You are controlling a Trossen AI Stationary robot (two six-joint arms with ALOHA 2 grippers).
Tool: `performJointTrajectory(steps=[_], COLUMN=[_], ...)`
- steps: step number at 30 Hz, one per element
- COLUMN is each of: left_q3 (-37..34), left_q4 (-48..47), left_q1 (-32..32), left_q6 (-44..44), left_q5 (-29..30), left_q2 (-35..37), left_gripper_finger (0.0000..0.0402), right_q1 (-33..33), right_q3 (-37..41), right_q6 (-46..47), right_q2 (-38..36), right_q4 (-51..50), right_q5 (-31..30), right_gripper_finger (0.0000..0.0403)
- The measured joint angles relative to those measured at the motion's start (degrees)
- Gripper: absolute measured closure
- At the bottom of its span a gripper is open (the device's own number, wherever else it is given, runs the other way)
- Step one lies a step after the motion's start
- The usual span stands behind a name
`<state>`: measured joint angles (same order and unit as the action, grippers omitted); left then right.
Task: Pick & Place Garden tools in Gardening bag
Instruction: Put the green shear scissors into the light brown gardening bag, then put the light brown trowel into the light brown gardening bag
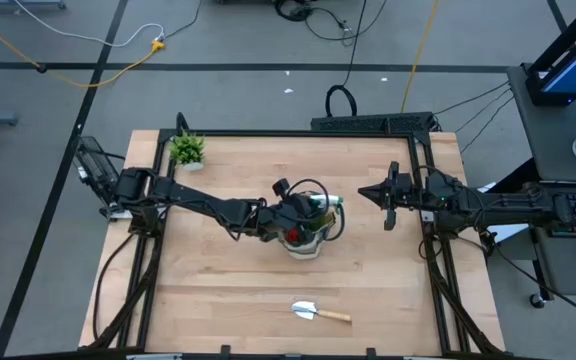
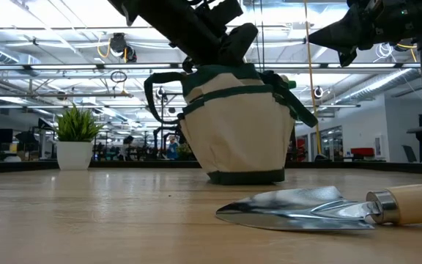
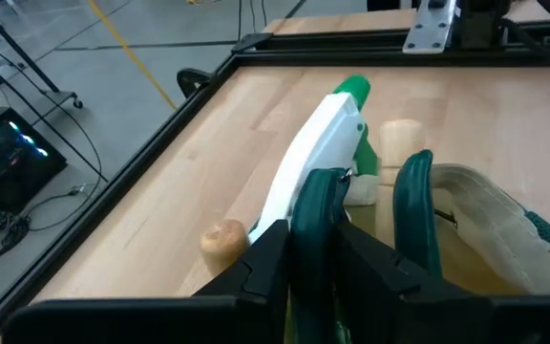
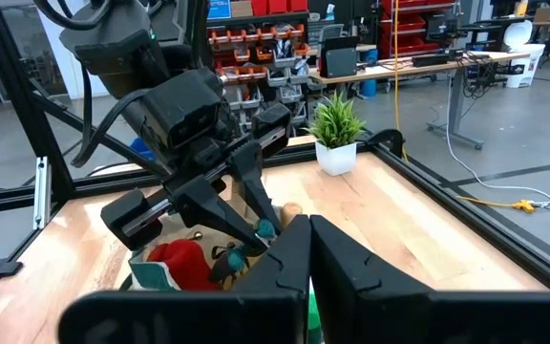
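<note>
Trowel (image 2: 321, 207) handle cut off, left gripper (image 1: 298, 215) hidden over gardening bag (image 2: 234, 128)

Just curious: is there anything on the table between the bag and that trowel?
No, from above only bare wood separates the bag and the trowel.

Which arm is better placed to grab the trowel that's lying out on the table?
Probably the right. The left end effector is busy over the gardening bag, while the right end effector hangs free above bare table. The trowel lies near the front edge.
</note>
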<state>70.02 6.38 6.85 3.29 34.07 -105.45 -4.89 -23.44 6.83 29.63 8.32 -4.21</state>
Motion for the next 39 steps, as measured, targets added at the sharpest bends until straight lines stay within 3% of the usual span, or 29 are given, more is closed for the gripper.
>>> performJointTrajectory(steps=[12, 19, 25, 30, 35, 39], left_q3=[0.0, 0.1, 0.1, 0.1, 0.0, 0.0], left_q4=[0.3, 4.2, 2.5, -7.7, -18.7, -20.9], left_q1=[0.2, 2.0, 3.8, 6.0, 7.9, 9.0], left_q6=[-0.8, -4.6, 5.7, 10.2, 18.5, 24.1], left_q5=[0.5, 0.5, 0.5, -0.6, -0.7, -0.6], left_q2=[0.4, 6.9, 14.0, 18.9, 21.4, 21.8], left_gripper_finger=[0.0233, 0.0209, 0.0208, 0.0208, 0.0206, 0.0206], right_q1=[0.0, 0.0, 0.0, 0.0, 0.1, 1.6], right_q3=[0.0, 0.0, 0.0, 0.0, 0.0, 0.0], right_q6=[0.0, 0.2, 3.8, 5.5, 6.1, 6.1], right_q2=[0.0, 0.0, 0.0, 0.0, 0.0, 0.0], right_q4=[0.0, 0.0, 0.4, 0.5, 1.5, 5.4], right_q5=[0.0, 0.3, 7.4, 12.4, 21.2, 24.5], right_gripper_finger=[0.0403, 0.0403, 0.0403, 0.0403, 0.0403, 0.0403])
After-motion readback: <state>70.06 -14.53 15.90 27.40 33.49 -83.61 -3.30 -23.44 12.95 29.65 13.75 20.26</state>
